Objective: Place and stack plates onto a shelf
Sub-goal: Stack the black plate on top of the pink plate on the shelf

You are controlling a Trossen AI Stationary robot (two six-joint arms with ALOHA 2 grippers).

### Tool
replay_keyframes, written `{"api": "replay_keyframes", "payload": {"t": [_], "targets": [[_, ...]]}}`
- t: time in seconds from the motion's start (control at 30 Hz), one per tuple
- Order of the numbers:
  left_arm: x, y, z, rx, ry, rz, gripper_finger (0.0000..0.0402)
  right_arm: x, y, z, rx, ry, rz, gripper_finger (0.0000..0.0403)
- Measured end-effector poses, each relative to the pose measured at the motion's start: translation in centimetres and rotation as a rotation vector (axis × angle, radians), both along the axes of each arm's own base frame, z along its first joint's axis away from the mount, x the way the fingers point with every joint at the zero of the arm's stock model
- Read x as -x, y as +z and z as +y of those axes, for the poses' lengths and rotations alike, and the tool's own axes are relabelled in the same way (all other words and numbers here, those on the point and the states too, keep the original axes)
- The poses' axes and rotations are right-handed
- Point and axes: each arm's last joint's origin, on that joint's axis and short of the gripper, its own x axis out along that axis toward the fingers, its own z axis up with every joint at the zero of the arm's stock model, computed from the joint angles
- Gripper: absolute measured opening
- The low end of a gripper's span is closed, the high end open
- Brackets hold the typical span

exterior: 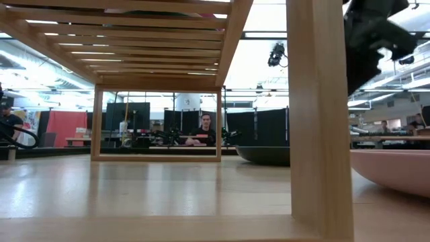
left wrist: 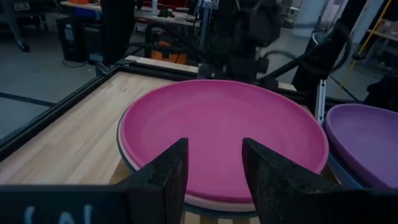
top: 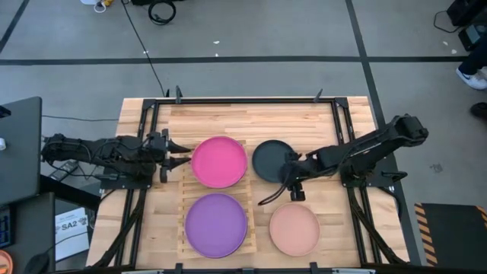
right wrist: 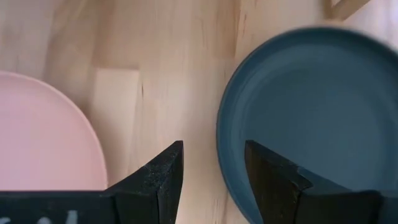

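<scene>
The magenta plate and the purple plate lie on the slatted wooden shelf; in the left wrist view each tops a stack, with other rims showing beneath. The dark grey plate and the salmon pink plate rest flat on the tabletop right of the shelf. My left gripper is open, level, just off the magenta plate's left rim. My right gripper is open, pointing down above the table between the dark grey plate and the salmon plate.
A black metal frame runs round the plank tabletop. Bare wood lies along the far edge and left of the shelf. In the low view the shelf's post stands close, and a person sits far behind the table.
</scene>
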Motion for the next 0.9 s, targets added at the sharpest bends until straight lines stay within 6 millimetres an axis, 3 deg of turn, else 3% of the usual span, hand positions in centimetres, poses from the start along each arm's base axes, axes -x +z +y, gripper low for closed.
{"api": "replay_keyframes", "payload": {"t": [0.4,0.9], "targets": [[0.0,0.0,0.0,-0.002,0.0,-0.003,0.0156,-1.2,-3.7,0.1,0.082,-0.021,0.137,0.0176],[0.0,0.1,0.0,-0.002,-0.001,-0.005,0.0156,-1.5,-5.2,-0.1,0.181,-0.054,0.176,0.0176]]}}
